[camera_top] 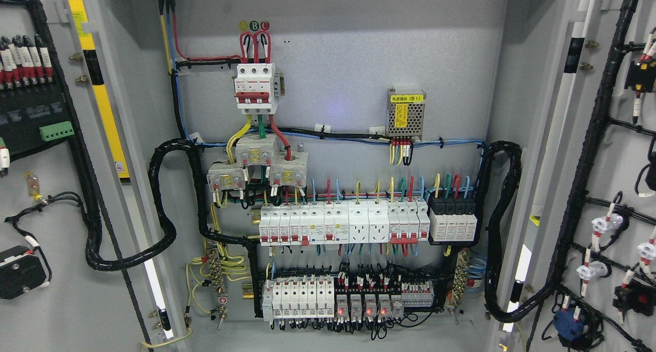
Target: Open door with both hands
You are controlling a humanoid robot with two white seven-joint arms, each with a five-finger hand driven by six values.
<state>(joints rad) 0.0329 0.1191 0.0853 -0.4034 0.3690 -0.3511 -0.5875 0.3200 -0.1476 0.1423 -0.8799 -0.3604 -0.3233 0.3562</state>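
Doors [77, 270] both stand open; power module [405, 115] labelled "(B1)"; no fingers in view.

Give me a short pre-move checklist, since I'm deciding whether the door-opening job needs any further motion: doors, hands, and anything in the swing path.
1. Left door swung open, inner wiring facing the camera: ok.
2. Right door swung open likewise: ok.
3. Cabinet interior exposed, three-pole main breaker and lower breaker row fully visible: ok.
4. Robot hands clear of the doors: cannot tell, neither hand is in view.
5. Black cable looms bridging the hinge gaps, not visibly pinched: ok.
6. Doors at their full travel: cannot tell, outer edges are cut off.
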